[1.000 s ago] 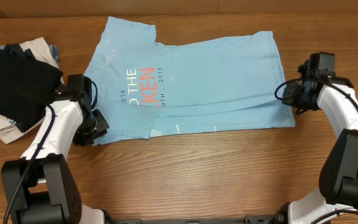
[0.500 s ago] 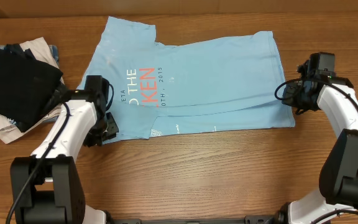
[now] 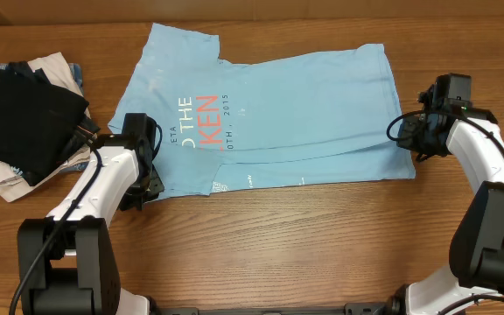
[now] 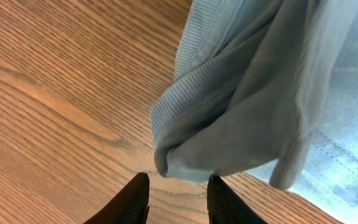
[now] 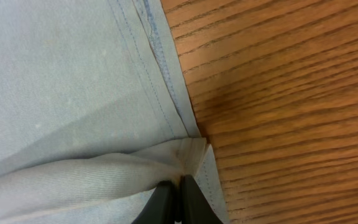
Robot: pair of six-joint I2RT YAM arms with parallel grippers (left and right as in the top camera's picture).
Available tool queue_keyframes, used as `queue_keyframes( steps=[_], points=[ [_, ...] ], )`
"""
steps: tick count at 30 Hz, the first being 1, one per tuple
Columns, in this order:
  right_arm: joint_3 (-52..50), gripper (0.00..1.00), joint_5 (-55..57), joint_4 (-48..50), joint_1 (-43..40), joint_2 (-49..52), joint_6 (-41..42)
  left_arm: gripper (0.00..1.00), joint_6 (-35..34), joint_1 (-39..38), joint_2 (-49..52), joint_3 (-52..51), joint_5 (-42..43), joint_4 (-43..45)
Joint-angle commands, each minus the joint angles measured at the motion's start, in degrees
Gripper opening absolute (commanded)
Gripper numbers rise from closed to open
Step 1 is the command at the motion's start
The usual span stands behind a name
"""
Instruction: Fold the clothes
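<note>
Here's the light blue T-shirt, spread across the middle of the wooden table. It lies sideways and is partly folded, with a long crease running along its near half and the white and orange-red lettering facing up towards its left end. The left gripper is down at the T-shirt's near left corner. The wrist view shows its two dark fingers standing apart, with bare wood visible in the gap between them. A bunched lump of ribbed blue cloth sits right at the tips, just ahead of that gap. It doesn't look pinched, and I can't tell whether the cloth actually touches the fingers. At the T-shirt's right edge, about level with the crease, is the right gripper. Its fingers are pressed tight together, and the wrist camera shows a folded layer of the hem running straight into the tips, so that hand is clamped on the T-shirt's edge. The stitched seam sits beside it, with bare wood just to the right. Off the T-shirt's left side, clear of it, there's a small pile with a black folded garment on top and pale folded pieces poking out beneath.
</note>
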Motion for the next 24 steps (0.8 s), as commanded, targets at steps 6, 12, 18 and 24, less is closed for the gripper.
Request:
queue_keyframes(
  steps=[6,12,18,24],
  points=[
    [-0.13,0.05,0.52,0.07,-0.02,-0.09,0.37,0.29,-1.51,-0.68,0.46,-0.63,-0.85,1.27],
    [-0.13,0.05,0.52,0.07,-0.02,-0.09,0.35,0.32,-0.07,-2.49,0.46,-0.63,-0.81,1.64],
    [-0.13,0.05,0.55,0.07,-0.02,-0.09,0.37,0.36,0.39,-4.13,0.46,-0.63,-1.29,1.6],
    [-0.13,0.05,0.55,0.04,-0.02,-0.09,0.35,0.36,0.33,-4.13,0.46,-0.63,-4.28,1.64]
  ],
)
